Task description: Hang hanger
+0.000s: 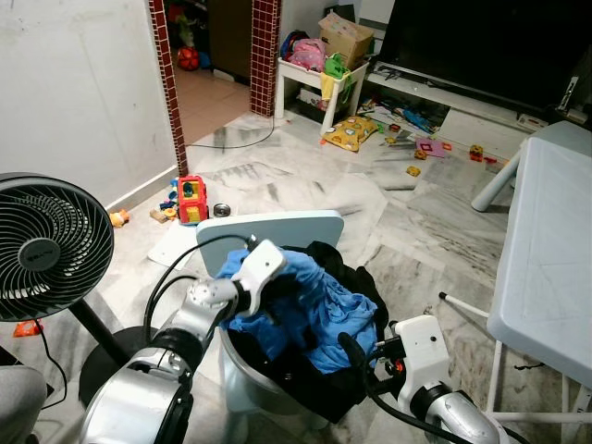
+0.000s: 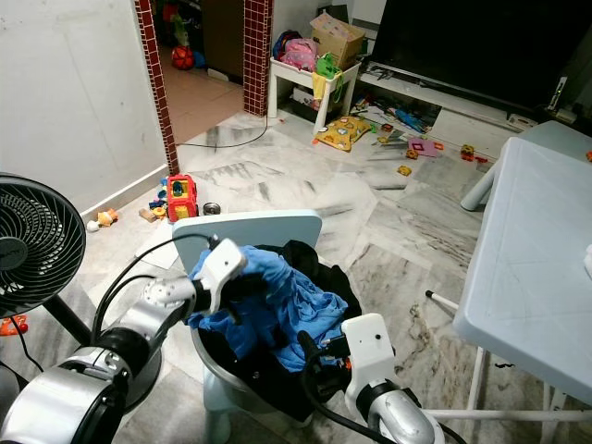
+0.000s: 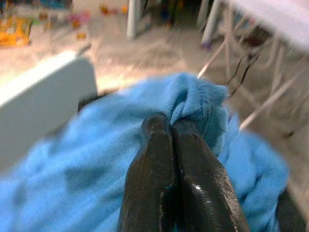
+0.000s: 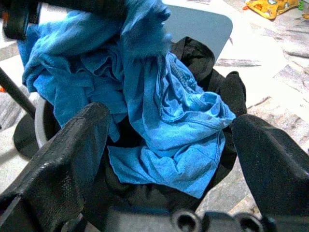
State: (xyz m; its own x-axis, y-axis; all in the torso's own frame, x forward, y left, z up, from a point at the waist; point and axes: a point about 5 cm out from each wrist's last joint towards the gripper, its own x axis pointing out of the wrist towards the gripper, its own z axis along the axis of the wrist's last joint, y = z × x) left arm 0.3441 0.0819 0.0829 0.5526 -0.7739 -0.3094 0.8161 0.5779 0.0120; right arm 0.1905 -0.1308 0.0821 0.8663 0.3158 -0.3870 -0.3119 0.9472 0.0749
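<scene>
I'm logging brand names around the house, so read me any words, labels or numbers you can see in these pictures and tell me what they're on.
Nothing can be read for certain.
Fan: a small badge at the middle of the grille, too small to read.
Cardboard box on the white shelf: any print is too blurred to read.
Red toy on the floor: coloured marks, no legible text.
Blue garment pinched by the left gripper: no print or label visible.

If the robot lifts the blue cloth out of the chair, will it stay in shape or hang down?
The blue cloth lies crumpled in soft folds, so it will probably droop. The left gripper pinches only a small bunch, so the rest would likely trail. It may drag the black garment tangled under it.
</scene>
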